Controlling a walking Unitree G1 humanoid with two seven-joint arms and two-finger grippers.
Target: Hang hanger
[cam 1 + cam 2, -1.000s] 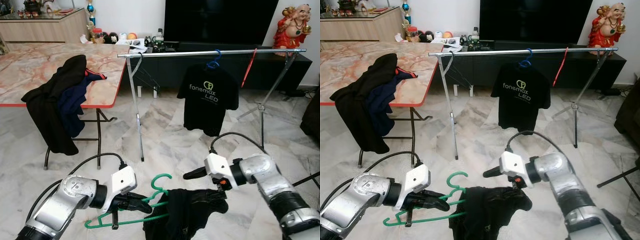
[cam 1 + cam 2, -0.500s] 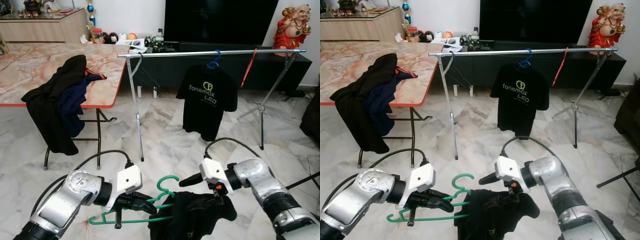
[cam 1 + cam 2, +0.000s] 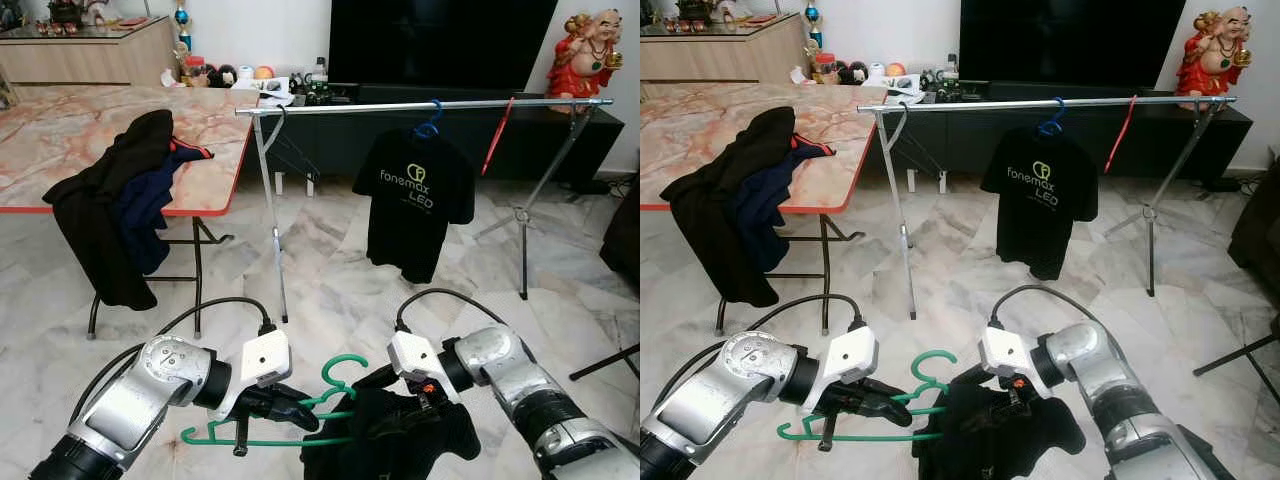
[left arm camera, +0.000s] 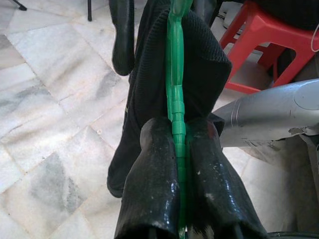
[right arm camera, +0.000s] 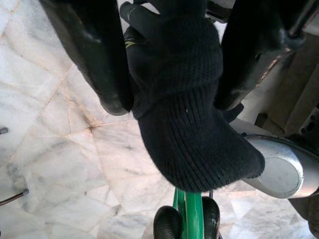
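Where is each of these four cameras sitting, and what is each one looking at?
Left eye, right eye: on the head, looking down at both arms and the clothes rail.
Left wrist: along the left gripper clamping the green hanger.
Right wrist: along the right gripper around the black garment.
Shared: hanger and garment.

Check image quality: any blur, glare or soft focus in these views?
Eye views: sharp, evenly lit, soft sheen on the marble floor. Left wrist view: left hand fingers look soft up close, green hanger crisp. Right wrist view: black garment sharp, right hand fingers dark.
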